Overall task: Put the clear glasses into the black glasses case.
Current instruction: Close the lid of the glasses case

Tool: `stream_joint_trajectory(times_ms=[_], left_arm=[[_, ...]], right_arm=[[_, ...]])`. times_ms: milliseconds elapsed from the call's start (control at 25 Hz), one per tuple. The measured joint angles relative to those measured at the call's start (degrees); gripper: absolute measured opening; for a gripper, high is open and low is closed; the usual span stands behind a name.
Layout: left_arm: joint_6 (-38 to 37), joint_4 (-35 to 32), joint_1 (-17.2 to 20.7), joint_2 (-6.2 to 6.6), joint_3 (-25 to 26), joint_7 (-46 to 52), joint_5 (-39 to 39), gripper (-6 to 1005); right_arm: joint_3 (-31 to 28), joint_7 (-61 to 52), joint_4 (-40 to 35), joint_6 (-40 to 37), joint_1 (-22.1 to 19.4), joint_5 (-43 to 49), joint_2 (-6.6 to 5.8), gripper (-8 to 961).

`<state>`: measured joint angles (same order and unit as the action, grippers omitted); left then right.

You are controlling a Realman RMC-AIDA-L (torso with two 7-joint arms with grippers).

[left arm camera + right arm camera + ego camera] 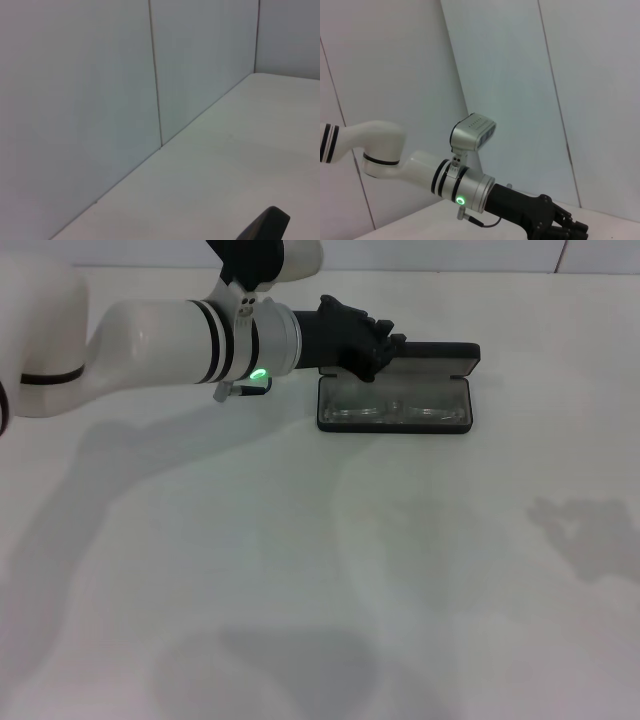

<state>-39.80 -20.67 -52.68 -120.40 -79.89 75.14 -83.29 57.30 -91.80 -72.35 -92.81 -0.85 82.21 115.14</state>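
The black glasses case [396, 427] lies open at the far middle of the white table, its lid [445, 357] standing up behind the tray. The clear glasses [395, 410] lie inside the tray, lenses side by side. My left gripper [385, 348] is at the left end of the lid, just above the tray's back edge. The right wrist view shows this left gripper [560, 227] from the side, a black hand on a white arm. A dark tip [267, 226] shows at the edge of the left wrist view. My right gripper is out of view.
The white table [330, 570] spreads out in front of the case. Grey wall panels [100, 100] stand close behind the table's far edge. My left arm [170, 340] stretches across the far left of the table.
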Motion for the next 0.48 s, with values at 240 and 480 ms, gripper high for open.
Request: stream_joint_trajectory(times_ms=[240,480], left_arm=[[-0.4,0.7,-0.1,-0.01,-0.3,0.0,0.0,185],[-0.6,0.5,0.4,-0.08,-2.5,0.0,0.5,185]], right_arm=[[0.0,0.2,0.2,0.0,0.1,0.0,0.0,125],[0.0,0.2,0.3,0.0,0.1,0.0,0.0,126]])
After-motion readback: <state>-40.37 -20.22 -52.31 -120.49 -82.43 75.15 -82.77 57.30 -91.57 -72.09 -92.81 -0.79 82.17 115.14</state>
